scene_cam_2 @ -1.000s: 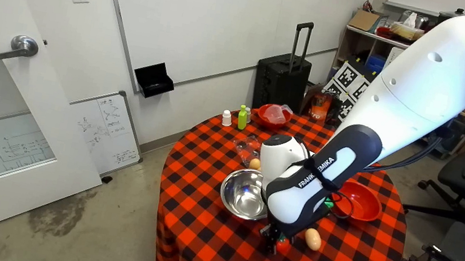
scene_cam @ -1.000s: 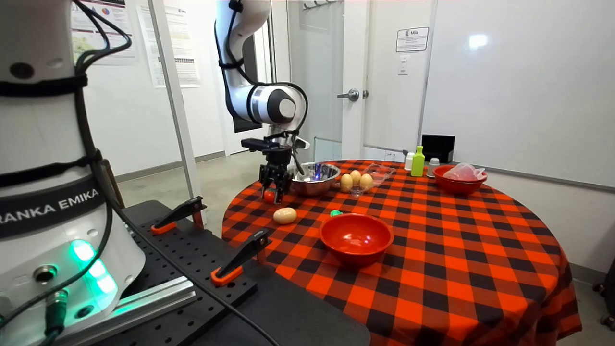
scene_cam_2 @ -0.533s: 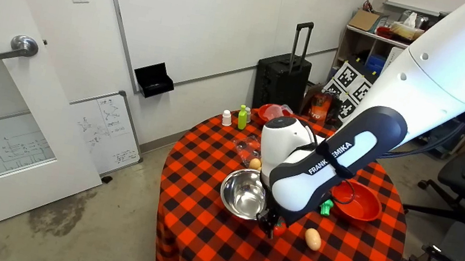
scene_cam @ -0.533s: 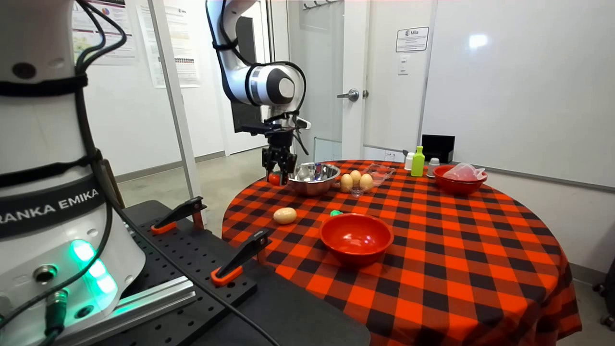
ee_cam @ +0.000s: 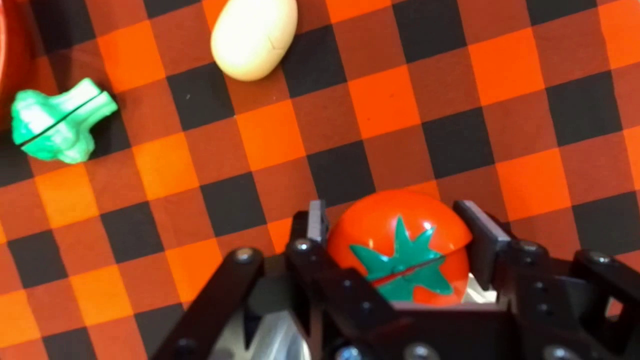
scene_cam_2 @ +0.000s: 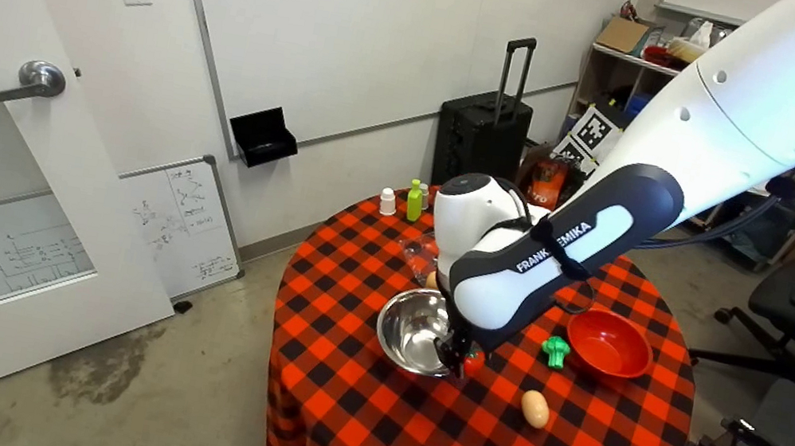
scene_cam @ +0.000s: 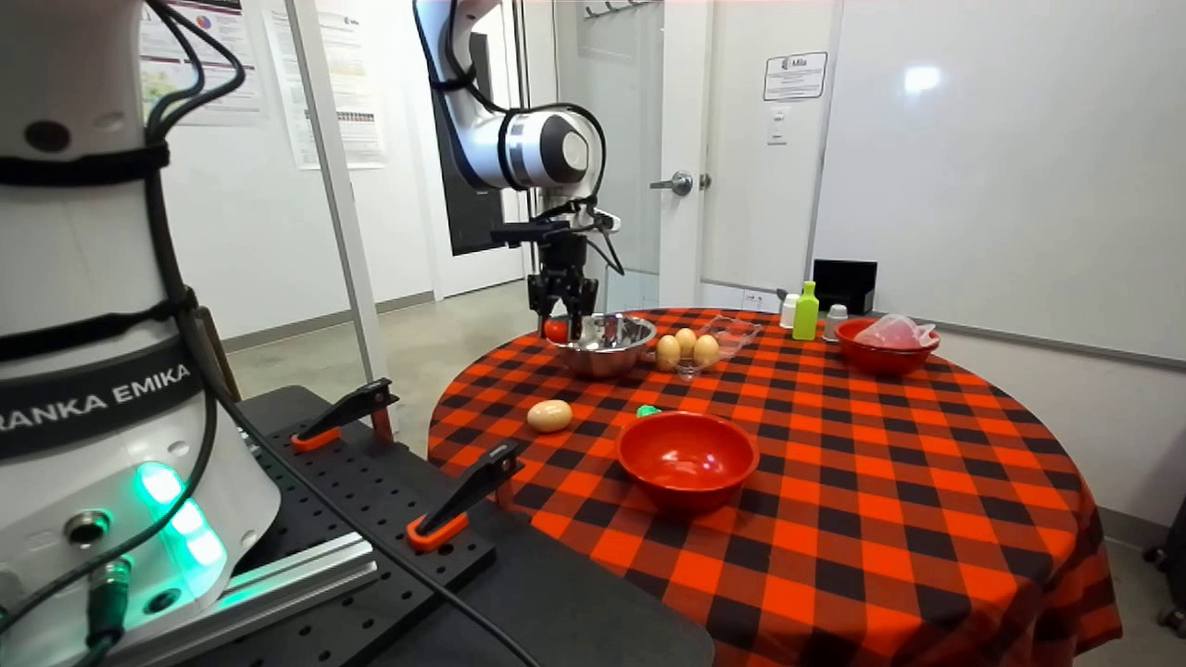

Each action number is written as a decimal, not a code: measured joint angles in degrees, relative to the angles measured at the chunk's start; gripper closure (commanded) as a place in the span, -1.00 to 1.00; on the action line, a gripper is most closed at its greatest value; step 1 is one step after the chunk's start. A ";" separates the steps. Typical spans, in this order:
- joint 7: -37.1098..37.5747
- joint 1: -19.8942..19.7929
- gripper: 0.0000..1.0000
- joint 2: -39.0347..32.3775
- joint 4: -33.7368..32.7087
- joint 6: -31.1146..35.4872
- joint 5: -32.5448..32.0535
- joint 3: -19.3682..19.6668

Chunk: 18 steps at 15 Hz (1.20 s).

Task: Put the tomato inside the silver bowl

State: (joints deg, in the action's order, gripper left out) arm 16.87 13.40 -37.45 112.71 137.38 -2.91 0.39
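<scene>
With gripper [ee_cam: 400, 222] low, right of centre in the wrist view, grasps a tomato [ee_cam: 400, 247], glossy red with pointed green leaves, crossed by a thin seam.

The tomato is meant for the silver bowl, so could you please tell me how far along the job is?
Done: the tomato is grasped and held clear of the tablecloth. In hand: the gripper holds it near the edge of the silver bowl. Left: the tomato is not yet inside, so it probably needs carrying over the bowl and releasing.
</scene>
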 measured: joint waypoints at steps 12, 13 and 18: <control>0.00 -0.01 0.24 -11.24 -17.22 -5.76 -1.19 0.90; 0.00 -0.02 0.24 -12.50 -18.77 -6.18 -1.19 1.00; 0.00 -0.03 0.24 -18.14 -26.01 -8.31 -1.19 1.32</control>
State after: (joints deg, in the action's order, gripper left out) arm 16.87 13.37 -55.59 86.70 129.07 -4.10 1.71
